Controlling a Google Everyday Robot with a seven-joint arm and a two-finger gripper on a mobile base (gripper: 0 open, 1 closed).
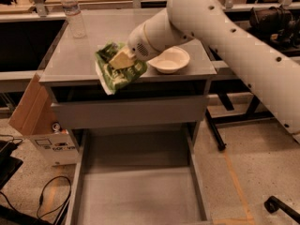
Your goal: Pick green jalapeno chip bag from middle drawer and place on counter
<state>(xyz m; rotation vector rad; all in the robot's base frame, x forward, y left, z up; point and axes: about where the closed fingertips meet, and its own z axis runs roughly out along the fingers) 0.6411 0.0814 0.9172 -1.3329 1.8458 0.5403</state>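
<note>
My gripper is shut on the green jalapeno chip bag and holds it over the front edge of the counter, left of the white bowl. The bag is crumpled and hangs partly past the counter's front edge. The middle drawer is pulled out below, its flat grey bottom bare. My white arm reaches in from the upper right.
A clear water bottle stands at the counter's back left. A cardboard box sits on the floor left of the cabinet, with black cables near it. Dark side tables flank the cabinet.
</note>
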